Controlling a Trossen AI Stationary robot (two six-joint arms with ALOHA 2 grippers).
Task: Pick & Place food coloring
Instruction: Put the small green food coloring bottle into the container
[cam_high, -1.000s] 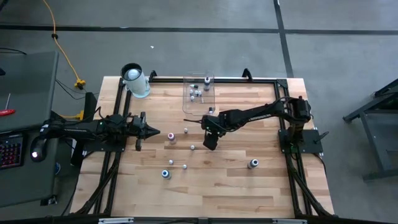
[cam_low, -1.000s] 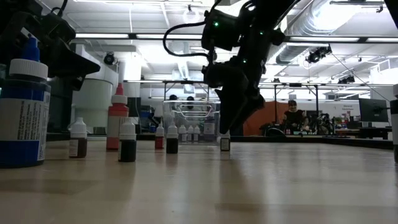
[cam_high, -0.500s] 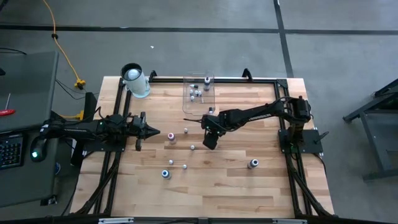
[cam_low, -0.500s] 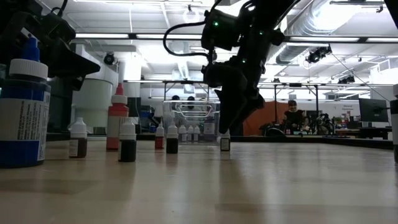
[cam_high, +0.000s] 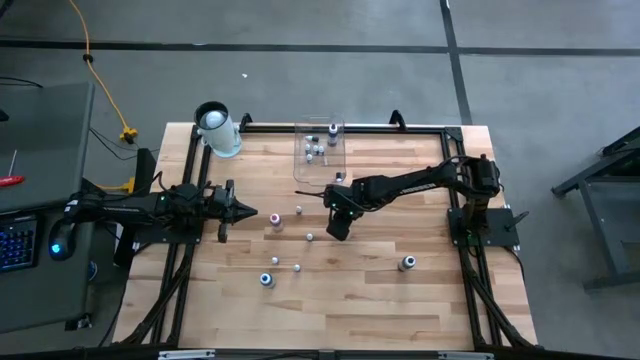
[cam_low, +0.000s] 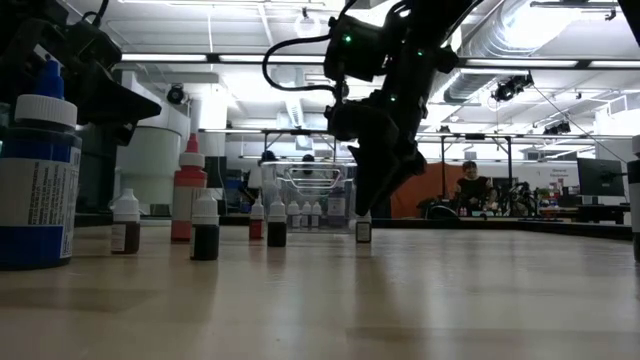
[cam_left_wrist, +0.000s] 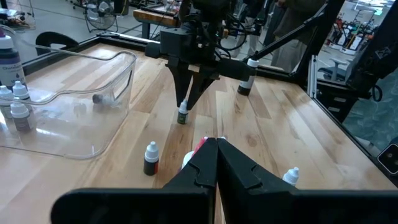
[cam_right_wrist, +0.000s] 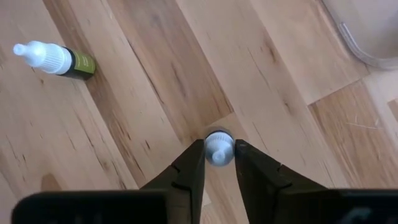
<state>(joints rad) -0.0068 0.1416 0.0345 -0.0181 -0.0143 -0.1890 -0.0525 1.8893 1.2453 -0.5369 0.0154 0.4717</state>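
A few food coloring bottles (cam_high: 316, 150) already stand in the clear bin (cam_high: 341, 160); several remain scattered on the tabletop (cam_high: 400, 300). Right gripper (cam_right_wrist: 219, 163) fingers pinch one upright bottle (cam_right_wrist: 218, 148) mid-table. Left gripper (cam_high: 248, 213) waits, fingers pressed together.

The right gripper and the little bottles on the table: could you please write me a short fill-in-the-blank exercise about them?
1. The right gripper has its fingers on either side of a small bottle's ____ cap.
2. That bottle stands ____ on the wooden table.
3. The clear bin already holds several small ____.
4. The left gripper, waiting at the table's left side, is ____.

Missing words: white; upright; bottles; shut
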